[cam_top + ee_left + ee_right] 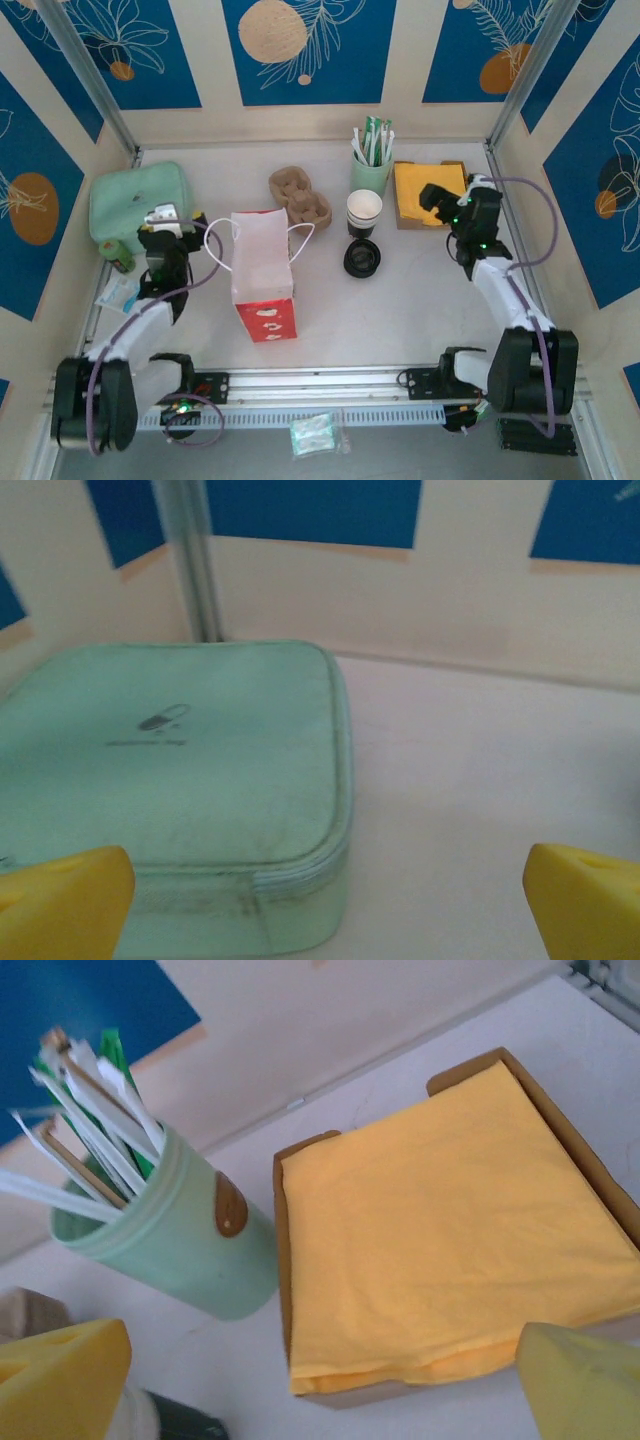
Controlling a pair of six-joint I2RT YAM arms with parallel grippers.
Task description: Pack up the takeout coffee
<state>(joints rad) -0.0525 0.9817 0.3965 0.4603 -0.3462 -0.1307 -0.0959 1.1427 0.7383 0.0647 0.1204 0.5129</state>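
Left gripper (165, 222): jaws spread wide and holding nothing, at the table's 9 o'clock. Its yellow fingertips (62, 900) frame the near corner of a mint-green zip pouch (170, 770).
Right gripper (441, 199): jaws also spread wide and holding nothing, at the table's 2 o'clock, above the near edge of the yellow napkins (440, 1250) stacked in a brown tray (283, 1260).
Black lid (361, 258): lying loose on the table at 3 o'clock of the bag, well apart from both grippers.
White cup (364, 210): lidless, white inside, upright, just at 12 o'clock of the black lid.
Red-and-white bag (262, 275): upright near the table's centre, with white handles looping out at both sides.
Stirrer holder (170, 1250): mint-green cup bristling with wrapped sticks, just at 9 o'clock of the napkin tray.
Cup carrier (300, 196): brown pulp, at 1 o'clock of the bag.
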